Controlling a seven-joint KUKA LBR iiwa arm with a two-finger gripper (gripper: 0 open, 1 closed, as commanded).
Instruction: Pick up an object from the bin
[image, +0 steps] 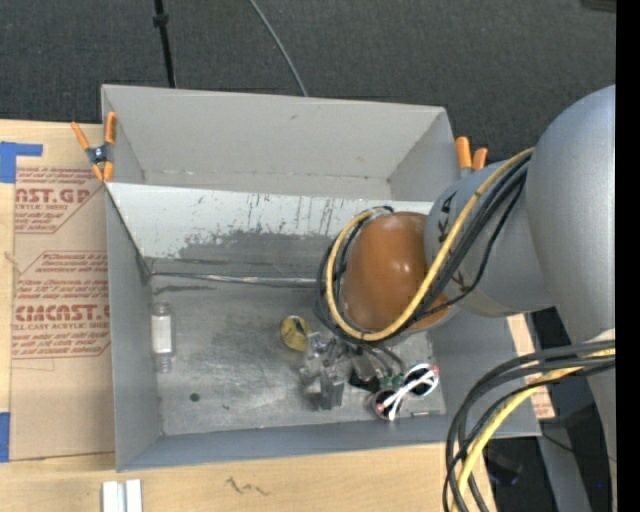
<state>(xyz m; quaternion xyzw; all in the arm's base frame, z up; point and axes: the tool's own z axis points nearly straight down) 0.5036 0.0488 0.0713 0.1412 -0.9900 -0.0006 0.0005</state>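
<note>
— Stage first: where do we put this moment in the task?
— From the camera view, we judge it as the reach into the bin (270, 150), with nothing lifted out yet. The end effector (323, 380) is low over the grey floor, toward the near wall, below the arm's orange cover (385, 270).
— What lies nearest it?
— A small yellowish lump (293, 333) lies just beside it, up and to the left. A white-and-black tangle (405, 390) with red and green bits lies just to its right, and we cannot say whether that is a loose thing or the robot's wiring. A small clear bottle (161, 333) lies well apart, by the left wall.
— And the end effector itself: wide, narrow, holding?
— We cannot tell. Its metal parts are hard to part from the grey floor, and we see nothing plainly inside it.
— What does the next move call for?
— In our judgement, a firm close on whatever lies under it, then a straight lift clear of the near wall. If it closes on nothing, we would shift toward the yellowish lump, which lies free of its neighbours.
</note>
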